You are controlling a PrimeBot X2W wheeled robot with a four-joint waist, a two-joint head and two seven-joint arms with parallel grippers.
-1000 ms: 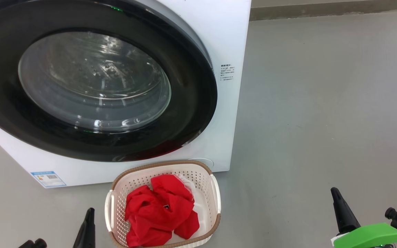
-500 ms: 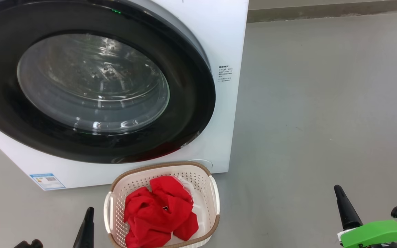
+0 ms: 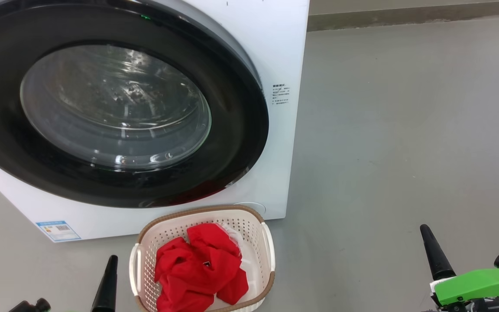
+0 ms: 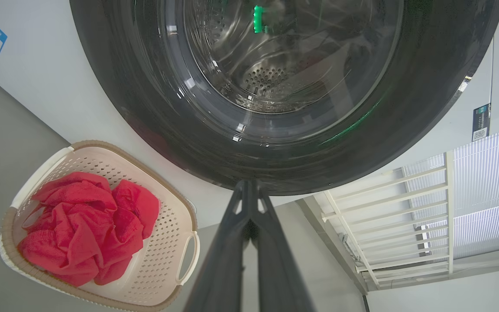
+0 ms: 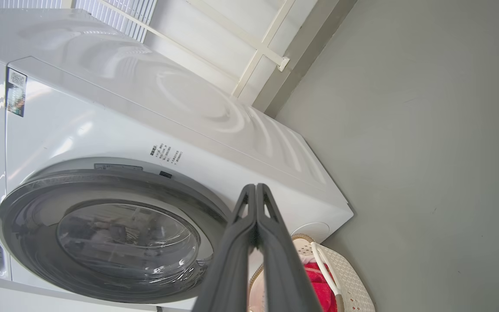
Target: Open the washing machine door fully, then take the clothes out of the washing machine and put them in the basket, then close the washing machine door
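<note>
The washing machine (image 3: 282, 47) (image 5: 102, 125) is a white box, and its door (image 3: 241, 130) (image 4: 427, 86) (image 5: 24, 216) with the glossy black rim and clear glass bowl lies shut against the front. On the floor before it stands the cream basket (image 3: 267, 242) (image 4: 167, 242) (image 5: 349, 281) with the red clothes (image 3: 197, 271) (image 4: 80, 229) (image 5: 319, 286) heaped inside. Left of the basket my left gripper (image 3: 110, 271) (image 4: 248, 184) is shut and holds nothing. My right gripper (image 3: 427, 238) (image 5: 256, 188) is shut and empty over bare floor at the lower right.
Grey floor (image 3: 405, 130) stretches to the right of the machine up to a wall base (image 3: 405, 15). A blue label (image 3: 58, 230) sits low on the machine front. The left wrist view has a white railing (image 4: 405, 216) beyond the machine.
The head view has drifted slightly, so the machine and basket sit a little further left. Both grippers stay shut, and the right one shows slightly higher.
</note>
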